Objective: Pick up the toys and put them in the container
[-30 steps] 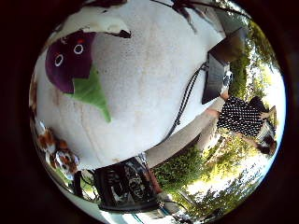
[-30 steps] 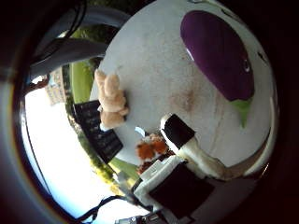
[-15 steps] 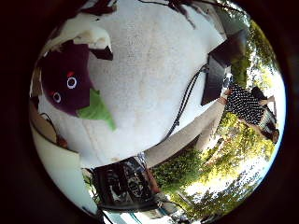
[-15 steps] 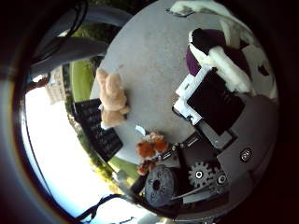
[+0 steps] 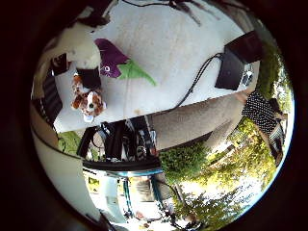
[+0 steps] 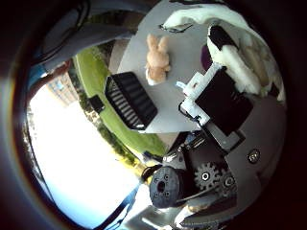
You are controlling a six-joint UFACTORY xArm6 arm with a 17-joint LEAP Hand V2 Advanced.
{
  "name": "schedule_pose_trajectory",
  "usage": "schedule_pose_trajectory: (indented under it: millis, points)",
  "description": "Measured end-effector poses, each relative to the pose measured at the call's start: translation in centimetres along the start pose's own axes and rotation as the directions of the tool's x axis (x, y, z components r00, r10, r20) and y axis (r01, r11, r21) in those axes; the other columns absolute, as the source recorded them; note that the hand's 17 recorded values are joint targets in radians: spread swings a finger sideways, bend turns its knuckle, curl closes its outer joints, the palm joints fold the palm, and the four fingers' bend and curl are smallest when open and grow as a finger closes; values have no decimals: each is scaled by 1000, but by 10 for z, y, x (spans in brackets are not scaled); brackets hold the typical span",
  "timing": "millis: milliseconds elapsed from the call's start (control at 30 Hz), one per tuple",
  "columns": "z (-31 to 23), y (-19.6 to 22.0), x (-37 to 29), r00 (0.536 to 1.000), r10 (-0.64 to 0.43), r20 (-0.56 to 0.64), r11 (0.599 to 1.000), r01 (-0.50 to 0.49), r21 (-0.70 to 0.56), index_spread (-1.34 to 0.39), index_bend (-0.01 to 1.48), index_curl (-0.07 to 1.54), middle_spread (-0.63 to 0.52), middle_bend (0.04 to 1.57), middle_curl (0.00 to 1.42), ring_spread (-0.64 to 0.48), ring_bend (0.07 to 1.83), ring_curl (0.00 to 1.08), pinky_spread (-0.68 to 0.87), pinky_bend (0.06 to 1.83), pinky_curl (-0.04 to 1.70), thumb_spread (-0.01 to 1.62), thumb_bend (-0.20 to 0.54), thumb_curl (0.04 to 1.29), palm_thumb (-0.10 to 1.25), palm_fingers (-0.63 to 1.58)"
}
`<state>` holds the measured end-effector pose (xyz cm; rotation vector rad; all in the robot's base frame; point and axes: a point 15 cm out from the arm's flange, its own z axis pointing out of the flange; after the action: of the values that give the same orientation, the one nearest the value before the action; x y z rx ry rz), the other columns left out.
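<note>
A purple eggplant toy (image 5: 114,63) with a green leaf lies on the white table (image 5: 168,43). My right hand (image 6: 225,81) has its white and black fingers (image 5: 79,53) in front of the toy's purple end, hiding part of it. A brown and white dog toy (image 5: 87,100) sits right beside those fingers. A beige bunny toy (image 6: 157,60) rests farther off on the table. Next to the bunny, at the table's edge, stands the black slatted container (image 6: 130,98).
A black laptop (image 5: 238,60) with a cable running from it stands at the table's far side. The table edge drops to grass and paving. A person (image 5: 262,113) stands beyond the table, touching nothing.
The whole view has shifted, so the hand has moved. The fingers hide more of the eggplant toy, and the dog toy and the container's side now show beside them.
</note>
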<state>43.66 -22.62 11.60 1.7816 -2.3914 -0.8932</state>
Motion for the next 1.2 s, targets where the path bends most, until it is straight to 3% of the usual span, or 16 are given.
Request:
schedule_pose_trajectory:
  millis: [133,200,233,267,333,467,633,700,733,767,1000,1200]
  points:
    - [-13,1,4,1000,-22,9,999,22,40,-802,789,158,-216,1164,1033,-87,1481,781,151,1594,685,1137,-34,715,908,838]
    - [-14,4,15,999,-43,22,998,42,46,-749,760,168,-209,1096,1010,-38,1449,758,173,1495,698,1134,-57,648,846,601]
    - [-13,7,22,998,-52,30,998,50,46,-641,761,185,-198,989,967,-9,1350,737,190,1447,699,1129,-59,624,815,380]
    - [-9,9,26,997,-60,38,998,58,38,-500,709,199,-157,778,887,40,1209,711,222,1350,691,1120,-58,599,791,-91]
    - [2,11,32,996,-72,51,997,71,20,-385,672,199,-60,535,740,134,907,575,290,1162,582,1112,-55,556,749,-319]
    - [21,-1,49,996,-78,46,997,77,33,-312,466,162,83,310,582,245,599,393,375,959,434,1092,-44,489,712,-285]
    - [34,-9,57,994,-112,11,991,111,78,-297,295,159,173,124,442,316,404,311,439,770,339,1057,-48,406,621,-195]
    - [31,-11,58,993,-118,-18,987,119,109,-253,346,190,181,111,408,322,357,298,448,708,314,1058,-35,394,628,-128]
    - [27,-13,60,992,-119,-42,983,124,132,-227,486,236,180,113,390,315,321,289,451,644,292,1063,-26,396,644,-25]
    - [23,-15,62,991,-119,-65,979,128,158,-227,526,244,179,109,380,316,316,288,452,629,288,1065,-22,397,652,-9]
    - [-22,10,51,970,-141,-198,933,197,299,-445,867,338,20,315,425,297,325,285,491,494,209,1038,-14,458,792,380]
    - [-44,57,27,939,-211,-272,939,272,209,-546,983,449,-46,376,457,285,344,307,508,476,196,1022,-28,479,807,377]
